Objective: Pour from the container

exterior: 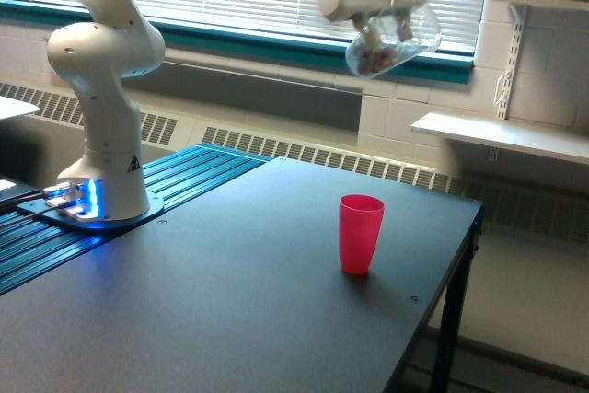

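Observation:
The clear plastic cup hangs high over the table, tilted, with small dark brown pieces lying in its lower end. My gripper is shut on it from above. The cup sits well above the pink tumbler and roughly over it, a little toward the exterior view's right. The tumbler stands upright on the dark table, and I cannot see inside it.
The white arm base stands at the exterior view's left on a blue ribbed mat. The table's edge runs close to the tumbler on the right. A white wall shelf and window blinds lie behind.

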Robot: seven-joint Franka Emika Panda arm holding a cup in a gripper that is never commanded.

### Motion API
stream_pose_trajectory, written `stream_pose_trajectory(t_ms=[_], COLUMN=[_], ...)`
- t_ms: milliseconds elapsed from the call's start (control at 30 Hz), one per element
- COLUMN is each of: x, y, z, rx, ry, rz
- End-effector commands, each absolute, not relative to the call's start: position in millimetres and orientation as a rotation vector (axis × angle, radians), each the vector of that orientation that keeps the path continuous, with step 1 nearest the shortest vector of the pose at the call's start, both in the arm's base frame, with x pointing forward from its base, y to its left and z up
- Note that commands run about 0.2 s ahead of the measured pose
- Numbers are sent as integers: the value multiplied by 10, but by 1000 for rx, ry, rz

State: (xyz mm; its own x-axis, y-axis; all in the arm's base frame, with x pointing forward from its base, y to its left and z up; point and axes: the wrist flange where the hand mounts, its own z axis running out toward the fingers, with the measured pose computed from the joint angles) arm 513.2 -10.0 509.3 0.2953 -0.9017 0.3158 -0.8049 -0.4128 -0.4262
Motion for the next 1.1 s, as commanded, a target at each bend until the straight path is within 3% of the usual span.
stream_pose_trajectory(t_ms=[33,1100], x=[5035,4805], y=[-46,515], z=[4840,3749], rx=[-2355,-2246], ry=[1722,2086], rz=[-677,-255])
